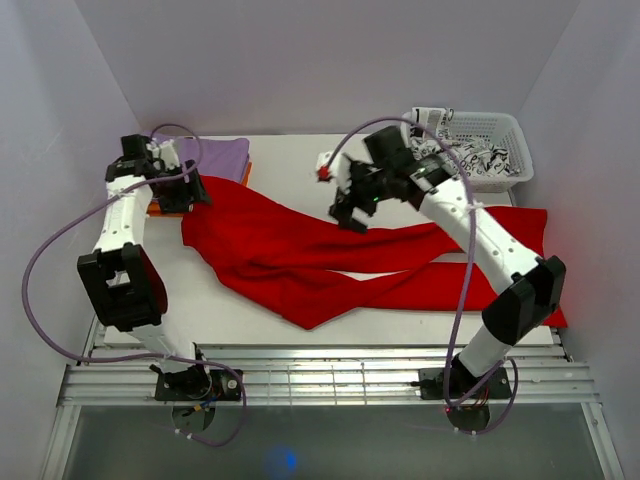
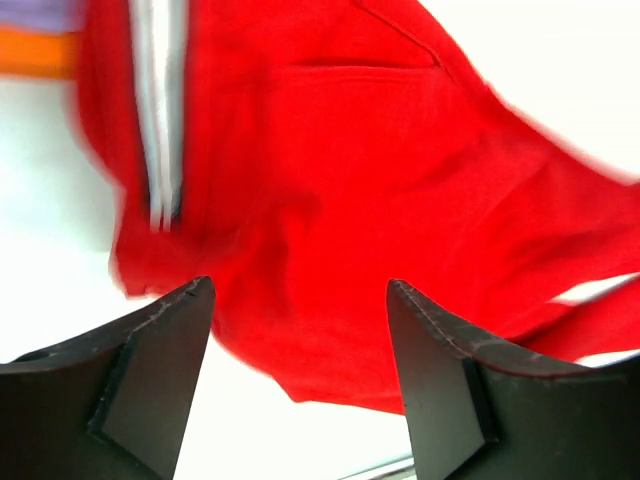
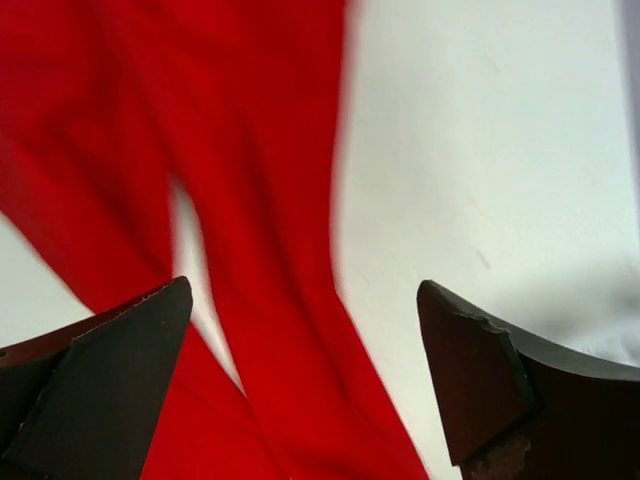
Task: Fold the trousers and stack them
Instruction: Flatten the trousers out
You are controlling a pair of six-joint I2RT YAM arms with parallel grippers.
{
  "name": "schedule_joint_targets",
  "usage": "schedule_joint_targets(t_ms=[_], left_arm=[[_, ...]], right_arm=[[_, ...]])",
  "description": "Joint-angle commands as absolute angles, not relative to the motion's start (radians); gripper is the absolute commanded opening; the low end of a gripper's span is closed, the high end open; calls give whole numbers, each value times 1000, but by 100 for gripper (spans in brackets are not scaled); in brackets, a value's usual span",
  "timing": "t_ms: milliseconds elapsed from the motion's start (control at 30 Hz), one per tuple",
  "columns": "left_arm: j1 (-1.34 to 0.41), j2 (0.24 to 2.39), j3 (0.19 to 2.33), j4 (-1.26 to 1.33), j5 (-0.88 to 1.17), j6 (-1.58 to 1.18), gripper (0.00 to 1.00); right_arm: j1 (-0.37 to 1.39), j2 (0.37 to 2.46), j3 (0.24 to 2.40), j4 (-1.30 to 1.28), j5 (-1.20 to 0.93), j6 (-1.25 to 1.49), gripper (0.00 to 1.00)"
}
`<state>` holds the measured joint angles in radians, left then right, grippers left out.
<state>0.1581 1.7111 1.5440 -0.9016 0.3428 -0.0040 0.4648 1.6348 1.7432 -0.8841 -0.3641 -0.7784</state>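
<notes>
The bright red trousers (image 1: 320, 262) lie spread and rumpled across the white table, waist at the left, legs running to the right edge. My left gripper (image 1: 186, 196) is open and empty over the waist corner; in the left wrist view the trousers (image 2: 330, 200) fill the space past my black fingers (image 2: 440, 380). My right gripper (image 1: 348, 214) is open and empty well above the upper leg near the table's middle; the right wrist view shows the trousers (image 3: 260, 200) below it, blurred.
A white basket (image 1: 490, 140) with black-and-white patterned cloth stands at the back right. A lilac folded cloth (image 1: 215, 155) lies on an orange one at the back left. A small white and red part (image 1: 324, 166) sits on the right gripper.
</notes>
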Motion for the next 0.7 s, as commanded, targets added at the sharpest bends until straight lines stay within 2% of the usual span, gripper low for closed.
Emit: schedule_joint_targets(t_ms=[0, 100, 200, 300, 367, 533, 667], left_arm=[[360, 1612, 1522, -896, 500, -159, 81], [512, 1566, 1494, -882, 642, -178, 82], [592, 1555, 1473, -911, 706, -137, 83], [659, 1545, 1437, -920, 759, -114, 84], [686, 1539, 1411, -919, 775, -98, 84], [761, 1536, 1384, -925, 830, -78, 84], [798, 1520, 1373, -923, 845, -61, 84]], right_arm=[[678, 1635, 1658, -752, -316, -536, 99], [909, 1719, 1673, -618, -206, -480, 100], [1058, 1839, 1764, -575, -144, -430, 100], [1168, 1965, 1861, -540, -97, -382, 95], [1209, 2049, 1909, -509, -55, -371, 95], [1261, 2207, 2019, -463, -28, -348, 87], [1261, 2325, 2056, -404, 84, -359, 90]])
